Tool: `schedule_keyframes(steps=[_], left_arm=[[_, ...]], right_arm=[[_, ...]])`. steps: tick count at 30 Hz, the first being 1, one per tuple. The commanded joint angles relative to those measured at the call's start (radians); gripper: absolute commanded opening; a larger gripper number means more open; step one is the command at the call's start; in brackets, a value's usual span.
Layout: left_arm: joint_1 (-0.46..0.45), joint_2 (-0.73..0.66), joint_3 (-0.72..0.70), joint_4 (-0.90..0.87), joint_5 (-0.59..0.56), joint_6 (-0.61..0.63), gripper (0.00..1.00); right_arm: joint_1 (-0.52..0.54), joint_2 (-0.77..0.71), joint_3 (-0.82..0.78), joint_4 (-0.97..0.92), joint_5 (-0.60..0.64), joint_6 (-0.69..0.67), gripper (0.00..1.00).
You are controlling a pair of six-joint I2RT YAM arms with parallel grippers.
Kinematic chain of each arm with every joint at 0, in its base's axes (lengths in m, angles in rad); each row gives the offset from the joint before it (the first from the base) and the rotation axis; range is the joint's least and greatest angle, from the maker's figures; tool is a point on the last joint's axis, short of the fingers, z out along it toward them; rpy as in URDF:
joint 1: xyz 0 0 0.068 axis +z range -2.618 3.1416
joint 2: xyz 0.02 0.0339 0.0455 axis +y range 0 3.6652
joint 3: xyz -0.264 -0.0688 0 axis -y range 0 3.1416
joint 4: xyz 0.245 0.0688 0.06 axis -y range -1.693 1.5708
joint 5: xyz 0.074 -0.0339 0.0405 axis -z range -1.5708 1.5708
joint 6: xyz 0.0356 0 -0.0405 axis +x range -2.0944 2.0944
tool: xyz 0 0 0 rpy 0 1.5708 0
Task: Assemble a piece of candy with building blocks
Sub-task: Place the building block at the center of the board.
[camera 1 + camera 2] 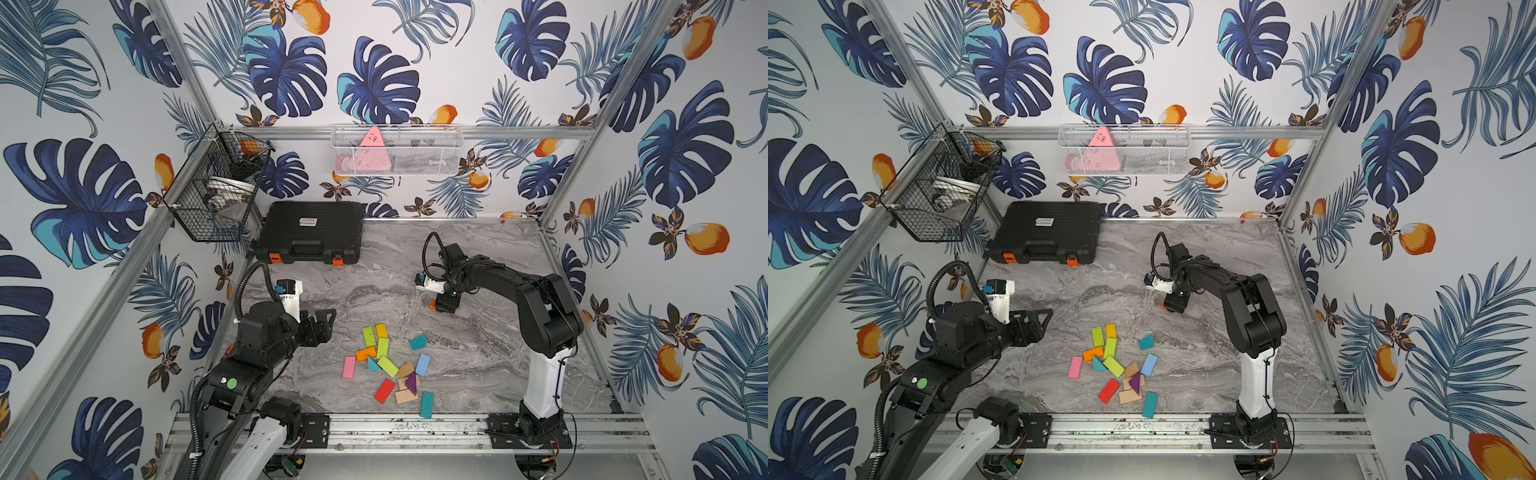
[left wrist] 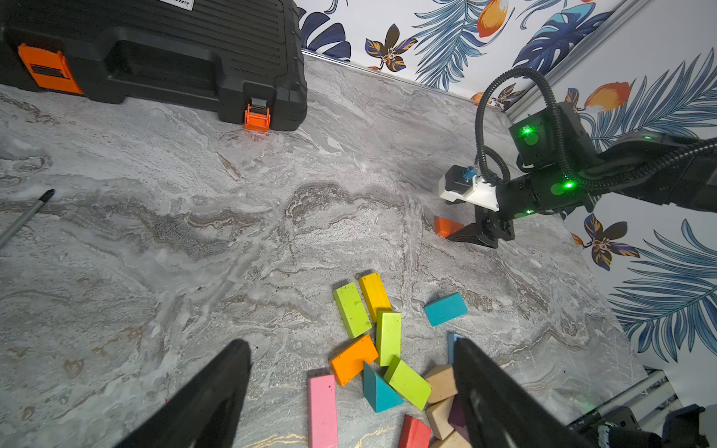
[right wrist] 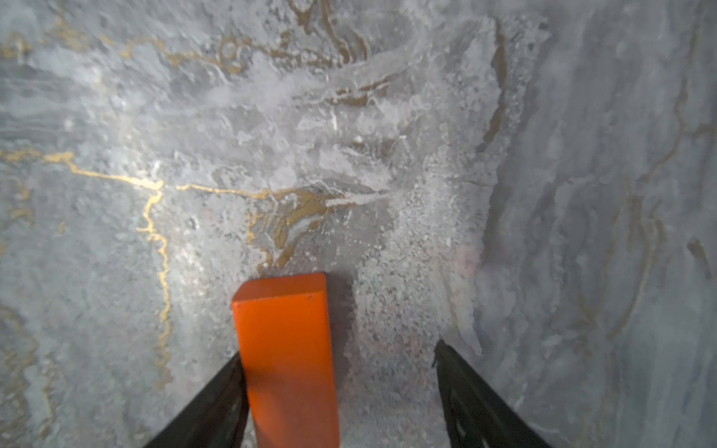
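Just right of centre, the right gripper (image 1: 442, 306) stands parted around an orange block (image 3: 285, 349), one finger touching it, while the left gripper (image 2: 349, 342) gapes wide beside the building blocks (image 1: 388, 365).

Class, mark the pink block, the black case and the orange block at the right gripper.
pink block (image 1: 349, 367), in a top view, top face centre
black case (image 1: 309, 237), in a top view, lid centre
orange block (image 3: 287, 349), right wrist view, top face centre
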Motion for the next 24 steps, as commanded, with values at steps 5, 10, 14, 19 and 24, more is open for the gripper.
schedule_keyframes(steps=[5,10,14,19,24], left_arm=[[-0.006,0.013,-0.001,0.011,0.004,0.009,0.86],[-0.005,0.025,-0.001,0.012,0.003,0.008,0.86],[-0.006,0.064,-0.002,0.014,0.024,0.010,0.86],[-0.007,0.209,0.016,0.035,0.164,0.003,0.78],[-0.164,0.392,-0.016,0.167,0.169,-0.101,0.67]], right_arm=[[-0.001,-0.058,-0.010,-0.011,0.050,0.052,0.77],[0.011,-0.210,-0.079,0.033,-0.059,0.144,0.78],[0.016,-0.393,-0.158,0.132,-0.190,0.326,0.87],[0.016,-0.640,-0.407,0.481,-0.308,0.708,0.87],[0.019,-0.824,-0.742,0.969,-0.325,1.058,0.85]])
